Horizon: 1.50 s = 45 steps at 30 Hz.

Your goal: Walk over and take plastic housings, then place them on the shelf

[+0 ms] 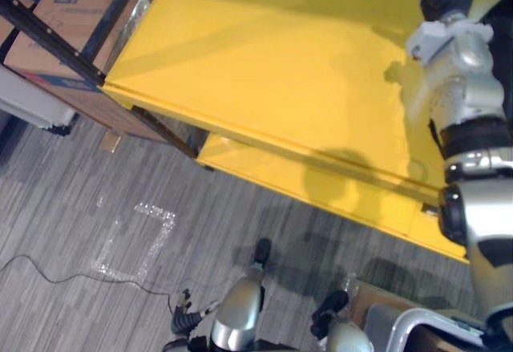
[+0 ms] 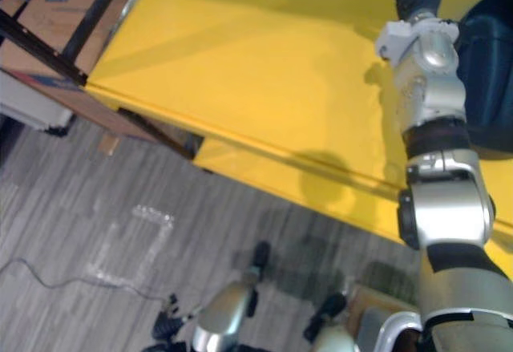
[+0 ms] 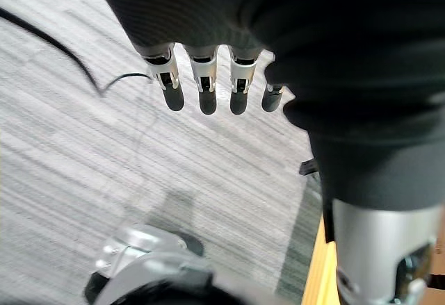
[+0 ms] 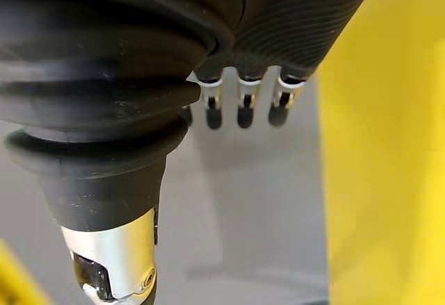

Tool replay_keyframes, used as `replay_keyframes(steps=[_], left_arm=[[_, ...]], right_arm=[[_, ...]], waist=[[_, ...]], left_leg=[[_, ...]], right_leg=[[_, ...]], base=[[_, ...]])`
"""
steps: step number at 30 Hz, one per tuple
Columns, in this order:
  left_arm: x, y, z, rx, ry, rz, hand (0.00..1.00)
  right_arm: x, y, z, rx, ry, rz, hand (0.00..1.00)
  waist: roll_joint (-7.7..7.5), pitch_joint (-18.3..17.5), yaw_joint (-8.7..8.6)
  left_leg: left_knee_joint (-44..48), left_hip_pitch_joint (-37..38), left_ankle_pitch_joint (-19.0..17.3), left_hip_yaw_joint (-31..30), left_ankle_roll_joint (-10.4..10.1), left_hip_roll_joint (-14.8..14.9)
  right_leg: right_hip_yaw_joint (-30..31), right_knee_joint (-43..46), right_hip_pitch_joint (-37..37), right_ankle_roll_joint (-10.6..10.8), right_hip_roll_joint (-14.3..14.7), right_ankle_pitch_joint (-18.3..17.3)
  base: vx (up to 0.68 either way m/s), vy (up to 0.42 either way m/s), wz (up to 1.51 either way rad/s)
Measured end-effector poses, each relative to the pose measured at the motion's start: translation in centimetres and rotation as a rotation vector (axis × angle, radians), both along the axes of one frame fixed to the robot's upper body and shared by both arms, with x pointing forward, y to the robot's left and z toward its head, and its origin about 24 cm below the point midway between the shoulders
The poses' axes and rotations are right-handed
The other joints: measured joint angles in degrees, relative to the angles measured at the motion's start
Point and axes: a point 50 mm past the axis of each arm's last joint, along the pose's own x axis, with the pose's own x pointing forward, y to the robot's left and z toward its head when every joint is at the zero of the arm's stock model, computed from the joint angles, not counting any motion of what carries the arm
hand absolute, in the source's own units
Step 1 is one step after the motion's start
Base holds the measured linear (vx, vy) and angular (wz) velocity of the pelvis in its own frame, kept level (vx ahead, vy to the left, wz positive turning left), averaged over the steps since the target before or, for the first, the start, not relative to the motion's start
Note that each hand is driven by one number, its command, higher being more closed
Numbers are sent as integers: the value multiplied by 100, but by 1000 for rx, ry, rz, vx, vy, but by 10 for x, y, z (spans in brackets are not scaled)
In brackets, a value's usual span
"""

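Cardboard box (image 1: 64,11) sitting at 10 o'clock, black frame bar (image 1: 48,38) crossing over it. Taped square outline (image 1: 156,211) lying on grey striped carpet (image 1: 56,200) at 7 o'clock.

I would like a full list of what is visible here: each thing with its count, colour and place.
shelf boards: two, yellow, one above the other, across the eye views
frame bars: two, dark, at the shelf's left end
cardboard box: one, brown, behind the bars
dark blue object: one, right edge of the right eye view; kind unclear
carpet: grey, striped, below the shelf
tape square: one, pale, on the carpet
left hand: fingers straight, over the carpet
right hand: fingers straight, at the shelf
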Motion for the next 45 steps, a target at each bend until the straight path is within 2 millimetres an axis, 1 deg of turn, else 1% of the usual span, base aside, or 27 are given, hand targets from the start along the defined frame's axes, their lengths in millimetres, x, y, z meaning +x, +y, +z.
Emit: replay_keyframes(steps=[1, 2, 4, 5, 6, 7, 8, 10, 11, 12, 13, 15, 17, 18, 19, 20, 22, 23, 25, 26, 28, 31, 33, 34, 41, 44, 45], left_arm=[[1, 5, 2, 20, -7, -2, 0], [1, 6, 3, 31, -11, -9, 0], [1, 9, 4, 38, -18, -6, 0], [0, 9, 4, 41, -15, -2, 0], [0, 10, 4, 44, -13, 4, 0], [-2, 13, 4, 52, -8, 22, 0], [-2, 14, 4, 57, -8, 33, 0], [-3, 19, 5, 80, -3, 68, 0], [-2, 19, 5, 82, -5, 71, 0], [0, 20, 5, 88, -5, 78, 0], [1, 20, 5, 92, -7, 82, 0], [2, 20, 5, 102, -9, 92, 0], [1, 20, 1, 104, 17, 95, 0], [0, 20, 1, 104, 24, 100, 0], [-3, 21, -1, 102, 38, 113, 0], [-5, 22, -2, 101, 47, 125, 0], [-11, 24, -5, 103, 72, 152, 0], [-11, 24, -5, 106, 73, 164, 0], [-15, 24, -6, 102, 85, 211, 0], [-17, 23, -7, 98, 91, 219, 0], [-27, 20, -11, 79, 139, 251, 0], [-30, 16, -14, 49, 162, 298, 0], [-32, 16, -16, 40, 178, 315, 0], [-48, 22, -20, 29, 246, 382, 0], [-50, 22, -20, 10, 246, 413, 0], [-52, 22, -21, -18, 240, 453, 0], [-52, 22, -21, -27, 236, 462, 0]], right_arm=[[-5, 0, -12, 21, -3, 31, 0], [-8, 1, -18, 31, -14, 41, 0], [-27, -3, -33, 88, -87, 68, 0], [-43, -3, -42, 133, -146, 78, 0], [-50, -3, -47, 148, -163, 82, 0], [-62, -2, -59, 166, -177, 79, 0], [-68, -3, -64, 166, -179, 66, 0], [-85, -7, -87, 145, -140, 19, 0], [-89, -10, -93, 145, -125, 6, 0], [-97, -17, -107, 145, -89, -22, 0], [-102, -20, -113, 139, -72, -39, 0], [-114, -27, -141, 156, 17, -73, 0], [-130, -31, -181, 208, 146, -115, 0], [-134, -30, -190, 227, 176, -125, 0], [-141, -30, -208, 263, 236, -147, 0], [-145, -29, -217, 282, 265, -158, 0], [-158, -28, -249, 347, 380, -216, 0], [-161, -28, -257, 363, 409, -232, 0], [-175, -20, -284, 453, 504, -272, 0], [-178, -16, -289, 473, 523, -275, 0], [-189, 4, -307, 534, 603, -264, 0], [-203, 22, -329, 582, 715, -323, 0], [-210, 24, -339, 589, 765, -385, 0], [-232, 30, -364, 622, 893, -548, 0], [-230, 30, -363, 624, 882, -540, 0], [-224, 22, -358, 607, 844, -524, 0], [-222, 15, -353, 592, 813, -514, 0]], waist=[[-131, -95, -60], [-191, -182, -105], [-336, -533, -205], [-396, -732, -300], [-446, -811, -338], [-517, -959, -461], [-551, -1004, -529], [-645, -1236, -750], [-663, -1261, -793], [-701, -1325, -864], [-714, -1349, -909], [-754, -1434, -1057], [-760, -1493, -1103], [-755, -1499, -1134], [-735, -1517, -1191], [-723, -1531, -1202], [-666, -1589, -1232], [-653, -1597, -1246], [-618, -1609, -1269], [-614, -1610, -1269], [-586, -1633, -1259], [-567, -1644, -1243], [-555, -1652, -1217], [-739, -1817, -1087], [-748, -1807, -1086], [-752, -1765, -1087], [-726, -1721, -1090]], left_leg=[[-1, 95, -5, 11, -5, -2], [-2, 121, -21, 14, -24, -1], [-4, 172, -107, 108, -54, 35], [-6, 273, -211, 255, -54, 90], [-8, 298, -223, 329, -49, 100], [-31, 336, -246, 430, -54, 124], [-32, 372, -259, 491, -53, 139], [-36, 412, -299, 709, -62, 209], [-36, 435, -307, 776, -70, 217], [-37, 463, -324, 872, -74, 239], [-37, 467, -324, 906, -74, 264], [-35, 464, -350, 1004, -97, 263], [-35, 469, -375, 1142, -121, 294], [-35, 468, -376, 1151, -121, 295], [-35, 468, -386, 1194, -119, 295], [-34, 471, -397, 1228, -120, 296], [-33, 489, -417, 1291, -102, 292], [-33, 491, -416, 1290, -101, 293], [-33, 609, -436, 1310, -108, 296], [-33, 659, -455, 1348, -118, 300], [-35, 788, -510, 1446, -117, 307], [-38, 846, -542, 1492, -112, 304], [-39, 865, -597, 1532, -109, 298], [-43, 1066, -831, 1716, -37, 83], [-41, 1070, -831, 1752, -38, 97], [-40, 1066, -831, 1757, -48, 115], [-40, 1054, -845, 1751, -61, 117]], right_leg=[[11, -50, 88, 4, 6, 11], [14, -67, 121, 4, 12, 11], [97, -96, 126, 5, 40, 10], [223, -96, 135, 5, 77, 9], [308, -96, 120, 4, 80, 10], [386, -108, 112, 0, 88, 6], [453, -107, 111, -7, 93, 2], [685, -106, -24, -40, 116, -21], [747, -105, -38, -48, 124, -10], [852, -106, -74, -54, 137, 11], [909, -107, -84, -54, 145, 23], [996, -120, -165, -51, 172, 56], [1130, -121, -222, -51, 191, 76], [1145, -120, -232, -53, 192, 79], [1172, -119, -246, -55, 190, 83], [1209, -117, -263, -55, 189, 88], [1288, -144, -269, -64, 187, 192], [1290, -147, -263, -70, 186, 201], [1289, -149, -144, -55, 180, 218], [1290, -153, -98, -55, 175, 217], [1334, -206, 11, -53, 174, 214], [1334, -204, 47, -50, 157, 188], [1356, -188, 72, -54, 142, 159], [1281, -137, 249, 50, -116, 63], [1339, -136, 225, 49, -97, 63], [1398, -132, 206, 41, -76, 51], [1408, -103, 185, 34, -57, -1]], base=[[29, -34, -8], [16, -23, -11], [4, -5, -25], [7, 3, -42], [-17, 5, -51], [-33, 1, -38], [-60, -4, -48], [-63, -5, -54], [-59, 0, -53], [-40, -3, -36], [-40, -9, -40], [-30, -10, -27], [-3, -10, -25], [16, -10, -16], [12, -6, -9], [26, -2, -20], [56, -6, -19], [60, -14, -3], [50, -12, 0], [51, -2, -13], [34, 0, -15], [-3, 1, -6], [-21, 5, -7], [0, 0, 0], [-4, 1, -2], [-10, -2, -3], [0, 0, 0]])
